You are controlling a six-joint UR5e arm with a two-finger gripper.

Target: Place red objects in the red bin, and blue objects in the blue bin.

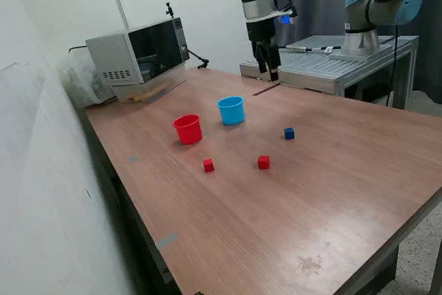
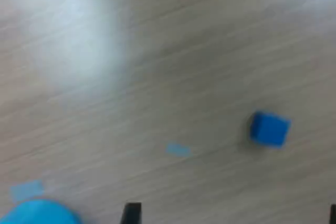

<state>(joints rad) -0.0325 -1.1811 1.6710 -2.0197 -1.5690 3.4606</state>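
1. The pincer hangs above the far edge of the wooden surface, upper centre of the exterior frame; its fingers are fully open with nothing between them.
2. The blue cup stands just below the pincer in the frame, and the red cup sits beside it toward the exterior view's left.
3. One blue cube lies right of the blue cup, near mid-frame. It is the piece closest to the pincer, down and slightly right of it.
4. Two red cubes rest lower in the frame, apart from each other and from both cups.
5. In the blurred wrist view, the blue cube appears right of centre and the blue cup's rim in the lower left corner. Judged from this, a grasp calls for the arm to travel toward the cube before descending.
6. Only one blue cube is visible.
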